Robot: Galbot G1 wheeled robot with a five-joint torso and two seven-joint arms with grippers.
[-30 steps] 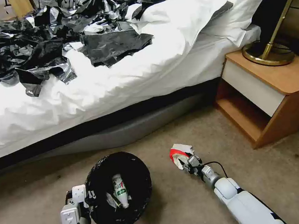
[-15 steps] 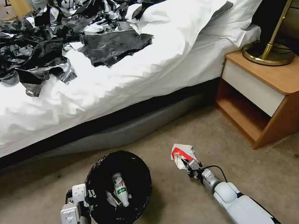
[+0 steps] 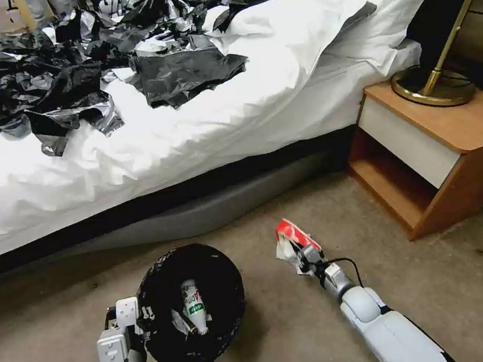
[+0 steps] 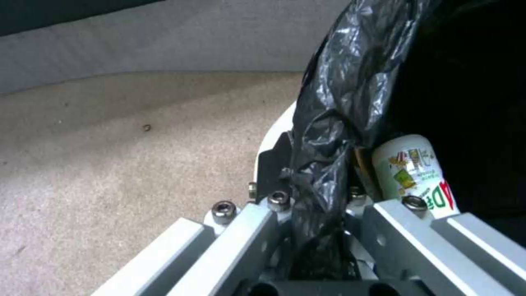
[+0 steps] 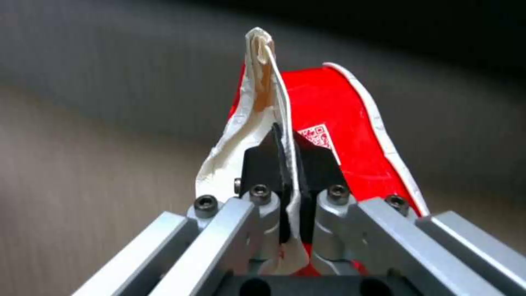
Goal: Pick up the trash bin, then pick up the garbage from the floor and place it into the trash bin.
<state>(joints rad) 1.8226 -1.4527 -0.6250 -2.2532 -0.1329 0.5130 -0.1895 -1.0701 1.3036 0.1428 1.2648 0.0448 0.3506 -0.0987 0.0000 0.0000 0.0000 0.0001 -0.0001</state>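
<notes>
1. Left gripper (image 3: 144,327) is clamped on the rim of the trash bin (image 3: 192,305), bag liner pinched between its fingers (image 4: 274,172), down by the bed (image 3: 189,134).
2. There's a bottle (image 3: 194,307) lying inside the bin.
3. Right gripper (image 3: 303,254) is pinched tight on a red-and-white carton (image 3: 290,239), just right of the bin, above the carpet (image 3: 442,285).
4. Nightstand (image 3: 443,150) with a lamp (image 3: 444,62) sits off to the right.

Bed (image 3: 200,133), black bags (image 3: 53,81), nightstand (image 3: 455,149), lamp (image 3: 440,77).
</notes>
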